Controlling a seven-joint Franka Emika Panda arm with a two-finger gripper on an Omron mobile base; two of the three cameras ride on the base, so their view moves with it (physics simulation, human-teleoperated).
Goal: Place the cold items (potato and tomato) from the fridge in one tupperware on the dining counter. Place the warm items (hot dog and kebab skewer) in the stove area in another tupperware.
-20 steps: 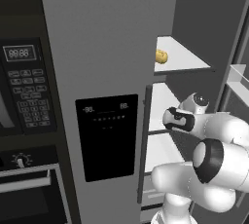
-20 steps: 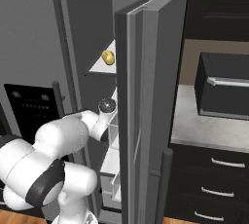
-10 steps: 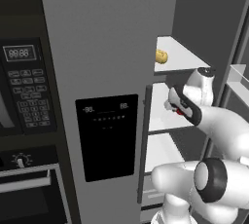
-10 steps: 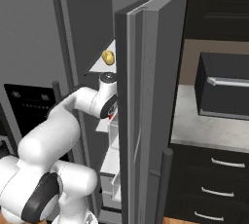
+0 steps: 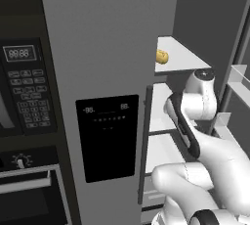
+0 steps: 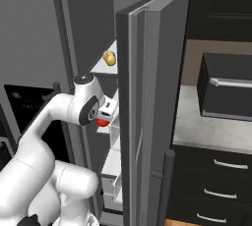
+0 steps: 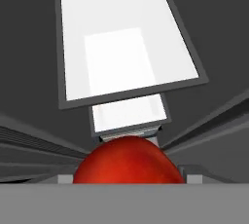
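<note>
Red tomato pinched in fingers | door edge beside | potato shelved above

Left base view faces the fridge front from behind-left; right base view faces it from behind-right, past the open door. Both share the potato shelf. Hand view sits close behind the tomato.

A microwave sits left of the open fridge door; drawers lie right.
</note>
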